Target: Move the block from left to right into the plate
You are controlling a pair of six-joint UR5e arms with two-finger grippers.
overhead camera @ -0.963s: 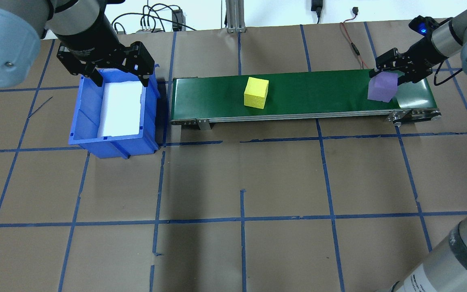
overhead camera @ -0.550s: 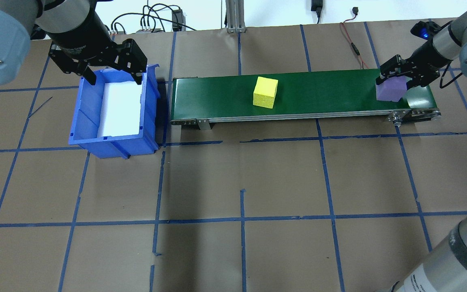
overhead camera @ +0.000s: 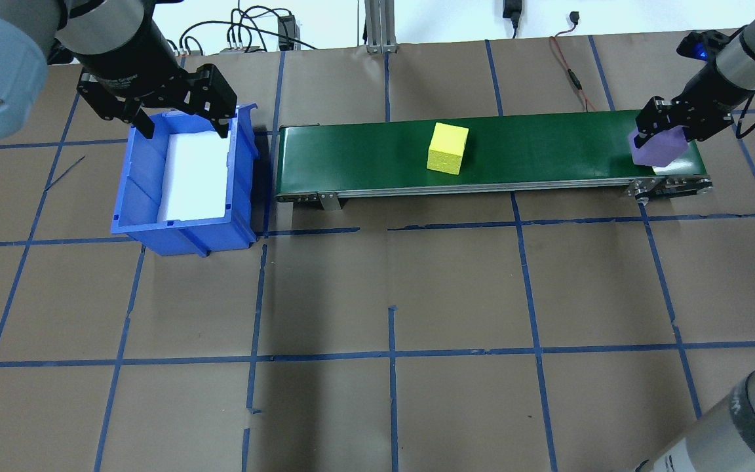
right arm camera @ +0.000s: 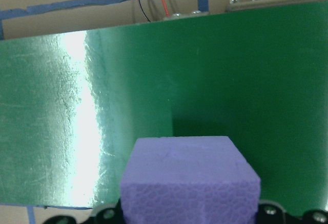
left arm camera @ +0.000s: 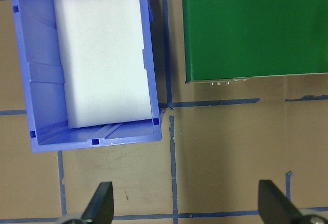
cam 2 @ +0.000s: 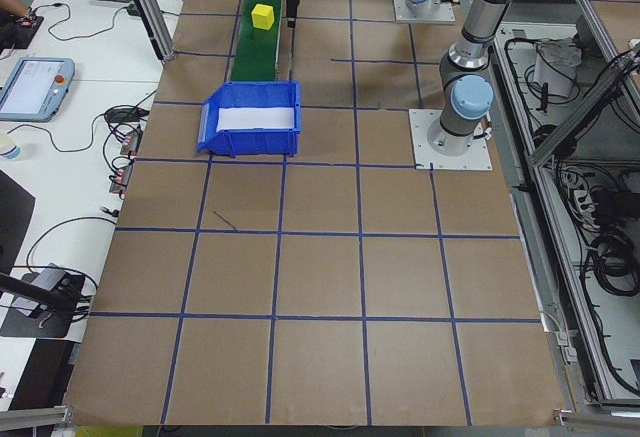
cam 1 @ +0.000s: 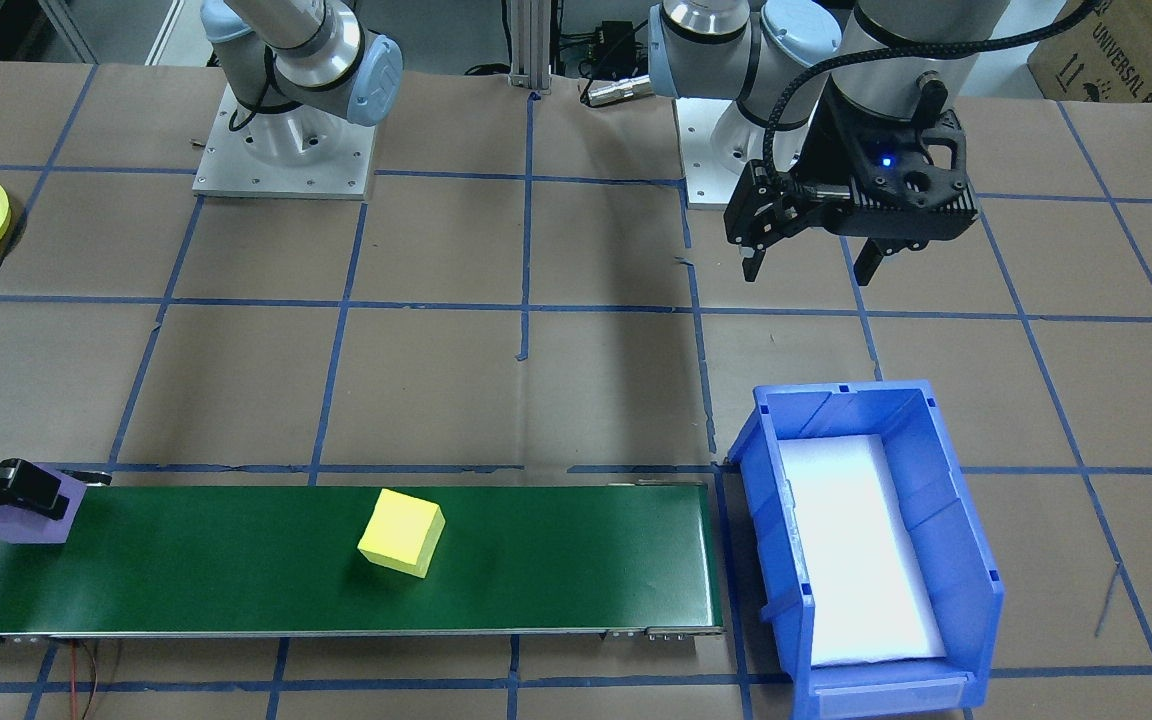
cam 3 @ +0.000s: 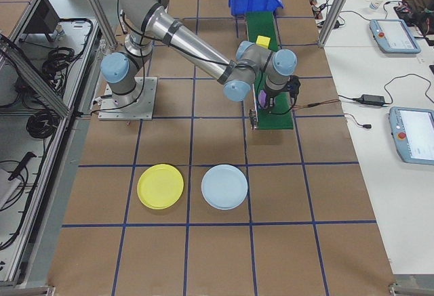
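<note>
The purple block (overhead camera: 658, 148) is gripped by the right end effector (overhead camera: 669, 124) over the belt's right end. The yellow plate (cam 3: 160, 186) lies on the bench well nearer the robot's side, beyond the belt's end. The left end effector (overhead camera: 177, 121) is spread wide and empty over the blue bin (overhead camera: 141, 196).

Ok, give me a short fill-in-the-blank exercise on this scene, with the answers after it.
1. The right gripper is shut on the ______ block.
2. The yellow block sits on the green ______.
3. The left gripper hangs open above the blue ______.
4. In the right-side view, the yellow plate lies beside a light ______ plate.

Missing words: purple; conveyor belt; bin; blue
</note>
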